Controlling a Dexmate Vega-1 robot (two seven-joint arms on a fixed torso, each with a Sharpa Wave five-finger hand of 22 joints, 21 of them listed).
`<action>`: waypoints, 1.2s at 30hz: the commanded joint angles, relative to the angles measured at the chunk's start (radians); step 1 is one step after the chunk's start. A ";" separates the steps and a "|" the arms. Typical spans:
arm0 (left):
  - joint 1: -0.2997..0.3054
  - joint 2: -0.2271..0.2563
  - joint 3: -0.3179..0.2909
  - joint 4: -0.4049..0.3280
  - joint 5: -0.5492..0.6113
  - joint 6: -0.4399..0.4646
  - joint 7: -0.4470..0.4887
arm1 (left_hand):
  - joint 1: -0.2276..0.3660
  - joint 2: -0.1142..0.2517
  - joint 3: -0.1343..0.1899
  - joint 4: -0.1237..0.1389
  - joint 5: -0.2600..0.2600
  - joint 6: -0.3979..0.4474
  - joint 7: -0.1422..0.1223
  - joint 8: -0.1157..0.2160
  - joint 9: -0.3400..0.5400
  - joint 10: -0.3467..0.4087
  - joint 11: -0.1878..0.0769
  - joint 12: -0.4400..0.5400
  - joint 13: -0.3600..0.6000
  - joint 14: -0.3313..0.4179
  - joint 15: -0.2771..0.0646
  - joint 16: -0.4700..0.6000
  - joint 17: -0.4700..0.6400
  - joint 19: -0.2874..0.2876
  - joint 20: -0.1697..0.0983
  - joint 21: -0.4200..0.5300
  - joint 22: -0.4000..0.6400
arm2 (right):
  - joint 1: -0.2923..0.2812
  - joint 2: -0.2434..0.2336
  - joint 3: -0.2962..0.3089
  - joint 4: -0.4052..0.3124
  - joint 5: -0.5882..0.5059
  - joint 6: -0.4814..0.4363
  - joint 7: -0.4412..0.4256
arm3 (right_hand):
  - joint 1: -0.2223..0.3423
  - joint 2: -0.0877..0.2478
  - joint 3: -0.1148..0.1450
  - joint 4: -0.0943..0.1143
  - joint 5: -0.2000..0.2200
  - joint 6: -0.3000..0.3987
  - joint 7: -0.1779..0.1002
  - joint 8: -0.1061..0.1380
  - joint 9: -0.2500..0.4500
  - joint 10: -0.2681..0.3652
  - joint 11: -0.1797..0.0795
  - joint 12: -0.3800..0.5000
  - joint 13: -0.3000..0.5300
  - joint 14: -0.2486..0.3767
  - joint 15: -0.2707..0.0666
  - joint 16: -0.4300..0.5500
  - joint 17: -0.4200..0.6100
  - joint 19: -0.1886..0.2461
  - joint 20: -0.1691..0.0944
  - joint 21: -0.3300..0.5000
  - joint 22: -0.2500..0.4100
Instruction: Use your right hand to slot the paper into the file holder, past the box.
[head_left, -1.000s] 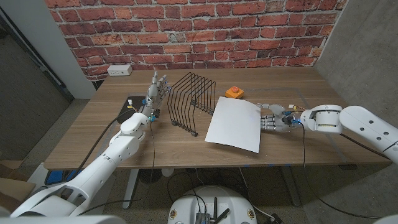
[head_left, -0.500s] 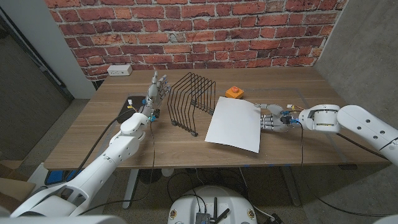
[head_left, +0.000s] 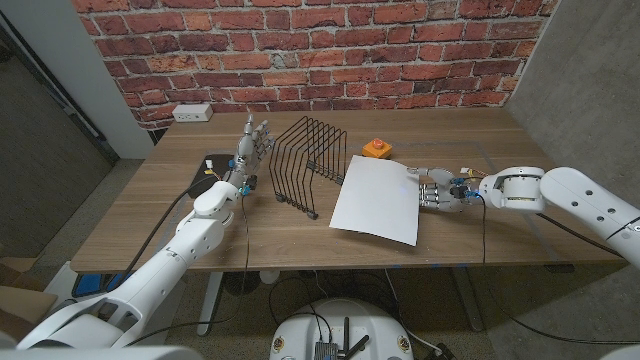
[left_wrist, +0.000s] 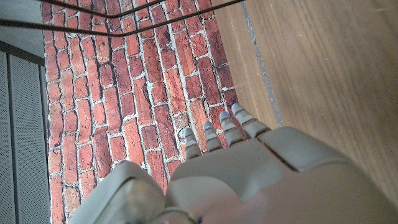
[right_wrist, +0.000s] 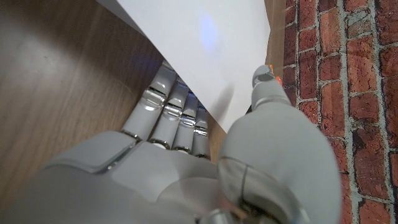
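white paper (head_left: 377, 201) sits pinched at its right edge between the thumb and fingers of my right hand (head_left: 438, 192), which has crept a little toward the counter's middle over the last second, sheet barely shifted. it looks flat, uncreased, tilted up off the wood, just beside the wire file holder (head_left: 310, 163), with the orange box (head_left: 376, 149) behind toward the far edge. my left hand (head_left: 250, 145) is held level and empty, fingers apart.

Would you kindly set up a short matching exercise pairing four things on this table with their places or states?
Things:
1. paper
2. file holder
3. orange box
4. left hand

States:
A. empty wire slots
B. level beside the holder, holding nothing
C. gripped at its edge by the right hand
D. behind the sheet, toward the wall

Pairs: 1-C, 2-A, 3-D, 4-B
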 joint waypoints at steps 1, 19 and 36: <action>0.000 0.000 0.000 -0.001 0.000 0.000 0.000 | -0.001 0.009 0.001 0.006 0.002 0.000 -0.009 0.006 0.005 -0.002 -0.006 0.007 0.006 0.009 0.000 0.006 0.003 0.007 -0.002 0.008 0.006 | 0.028 0.013 -0.018 0.027 0.007 -0.021 0.007 | 0.023 0.001 0.003 0.001 0.011 0.022 0.056 0.010 0.004 0.016 -0.003 0.007 0.005 0.013 -0.008 0.004 -0.003 0.037 -0.015 0.013 0.003; 0.000 0.000 0.000 -0.001 0.000 0.000 0.000 | -0.001 0.009 0.001 0.006 0.002 0.001 -0.009 0.006 0.005 -0.002 -0.010 0.007 0.006 0.009 0.002 0.006 0.003 0.006 -0.002 0.008 0.006 | 0.042 0.021 -0.026 0.046 0.004 -0.031 0.024 | 0.076 0.022 0.016 0.013 0.015 0.092 0.027 0.030 -0.003 0.086 -0.034 -0.005 -0.016 0.081 -0.052 -0.011 -0.037 0.152 -0.089 0.042 0.005; 0.000 0.000 0.000 0.000 0.000 0.000 0.000 | -0.001 0.009 0.001 0.006 0.002 0.001 -0.009 0.006 0.005 -0.002 -0.006 0.007 0.006 0.009 0.001 0.006 0.003 0.006 -0.002 0.008 0.006 | 0.070 0.031 -0.042 0.072 -0.017 -0.056 0.052 | 0.084 0.038 0.002 0.021 0.004 0.192 -0.042 0.064 -0.011 0.183 -0.102 0.014 -0.015 0.151 -0.125 0.021 -0.024 0.184 -0.114 0.053 0.011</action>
